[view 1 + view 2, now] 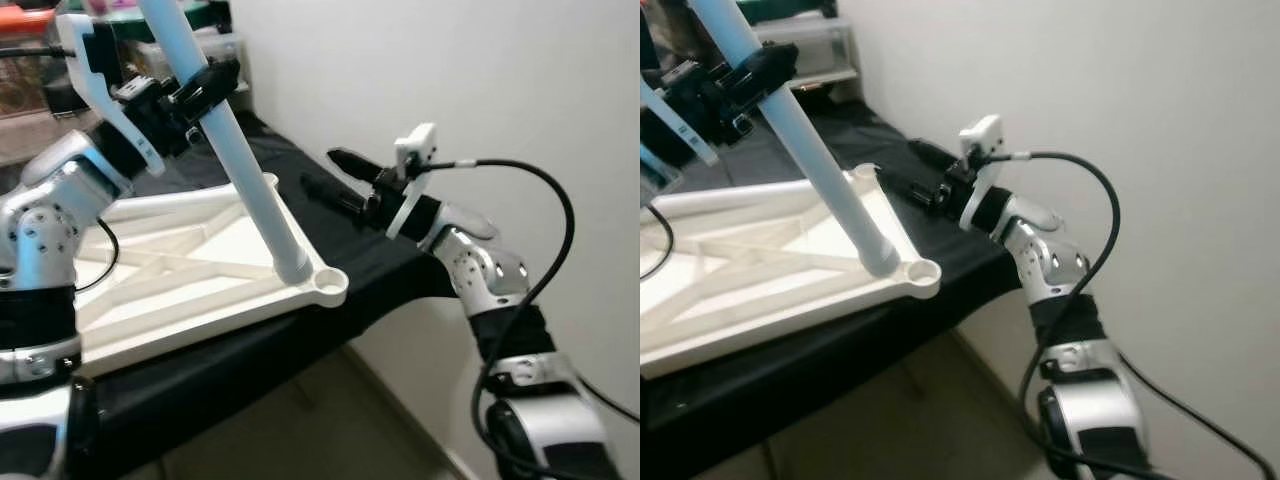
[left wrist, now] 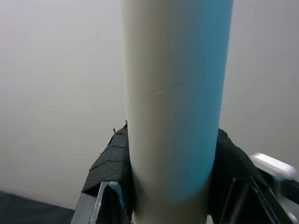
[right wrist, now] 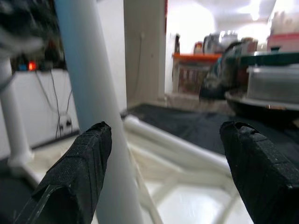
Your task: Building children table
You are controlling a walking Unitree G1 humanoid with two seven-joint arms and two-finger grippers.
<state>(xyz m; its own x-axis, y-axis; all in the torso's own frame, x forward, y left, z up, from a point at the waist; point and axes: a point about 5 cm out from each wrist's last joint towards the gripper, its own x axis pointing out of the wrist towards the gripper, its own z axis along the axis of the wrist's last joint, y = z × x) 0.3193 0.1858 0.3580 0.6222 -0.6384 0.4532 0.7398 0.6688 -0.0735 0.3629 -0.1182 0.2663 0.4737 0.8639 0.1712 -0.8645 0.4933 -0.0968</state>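
Observation:
A white children's table top (image 1: 190, 285) lies upside down on a black-covered surface (image 1: 250, 360). A pale blue-white table leg (image 1: 245, 160) leans over it, its lower end held above the frame just beside the round corner socket (image 1: 329, 284). My left gripper (image 1: 205, 90) is shut on the leg high up; the leg (image 2: 175, 107) sits between its fingers in the left wrist view. My right gripper (image 1: 335, 180) hovers open to the right of the leg, above the black cloth, fingers (image 3: 88, 158) spread and pointing at the leg (image 3: 98, 116).
A plain white wall (image 1: 450, 70) runs close along the right side. Behind the table top stand shelves with boxes and clutter (image 1: 30, 60). The black surface's front edge drops to a beige floor (image 1: 330, 420). My right arm's black cable (image 1: 540, 200) loops beside the wall.

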